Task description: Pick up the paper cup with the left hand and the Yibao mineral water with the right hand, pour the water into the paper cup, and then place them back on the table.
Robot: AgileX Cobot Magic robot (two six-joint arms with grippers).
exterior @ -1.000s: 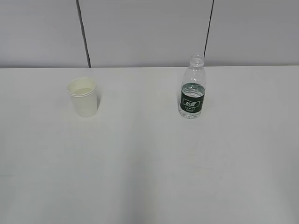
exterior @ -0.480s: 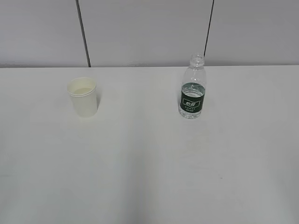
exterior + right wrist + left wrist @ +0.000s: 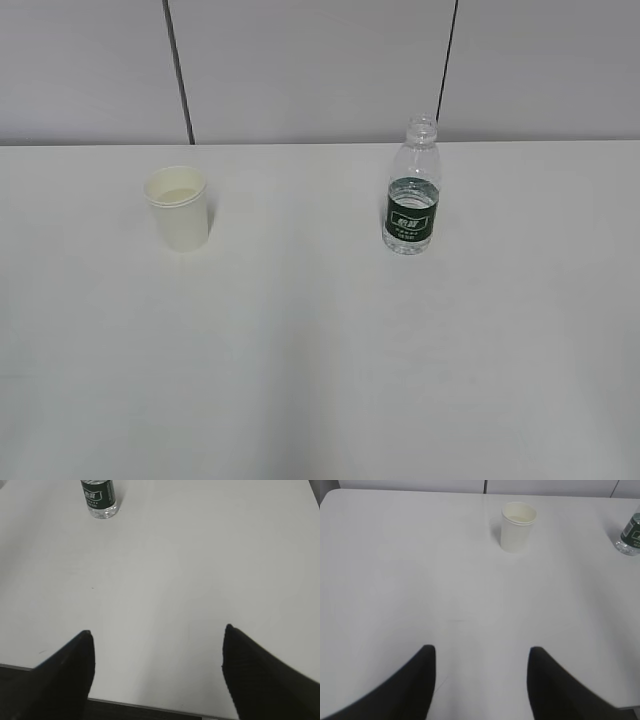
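The white paper cup (image 3: pixel 179 208) stands upright on the white table (image 3: pixel 320 350) at the left; it also shows in the left wrist view (image 3: pixel 518 526). The Yibao water bottle (image 3: pixel 412 188), capless with a dark green label, stands upright at the right; its lower part shows in the right wrist view (image 3: pixel 99 498) and at the edge of the left wrist view (image 3: pixel 630 535). My left gripper (image 3: pixel 481 652) is open and empty, well short of the cup. My right gripper (image 3: pixel 157 630) is open and empty over the table's near edge, far from the bottle. Neither arm shows in the exterior view.
A grey panelled wall (image 3: pixel 320 70) stands behind the table's far edge. The table's near edge (image 3: pixel 150 707) shows between my right fingers, with dark space below it.
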